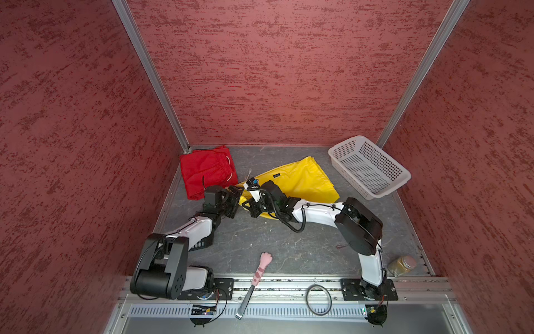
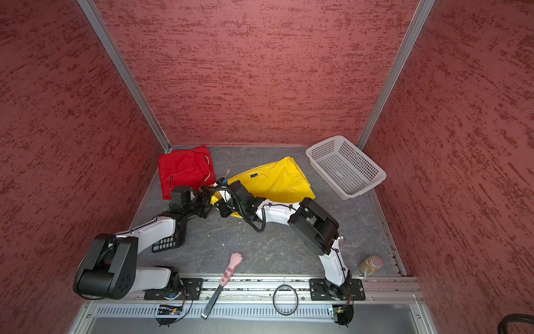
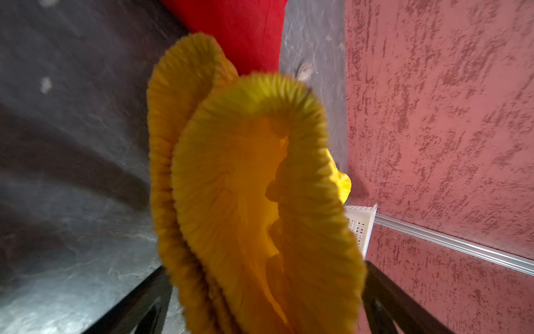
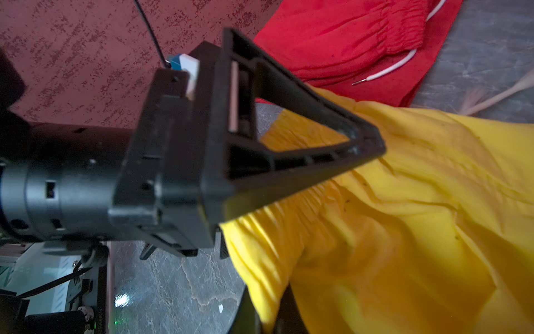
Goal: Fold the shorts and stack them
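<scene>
In both top views the white basket [image 1: 367, 170] sits at the right rear corner of the desk [image 1: 289, 248], and we see only its own perforated floor inside it. A lidded jar [image 1: 402, 265] holding something brownish yellow stands at the lower right corner, beside the right arm's base.

The red shorts [image 1: 203, 170] lie in a rough square in the upper left corner, against the back edge. The yellow shorts [image 1: 300, 182] spread across the middle, just beside the red pair and apart from the basket, with the waistband end raised.

The right pincer [image 1: 249, 202] is clamped tight on that waistband. The left pincer [image 3: 265, 267] stands wide, with the gathered band between its fingers [image 3: 141, 297].

The broadest open stretch of desk lies in the lower middle, between the arms. It reaches down to a pink paw-handled tool [image 1: 261, 267] that crosses the front rail.
</scene>
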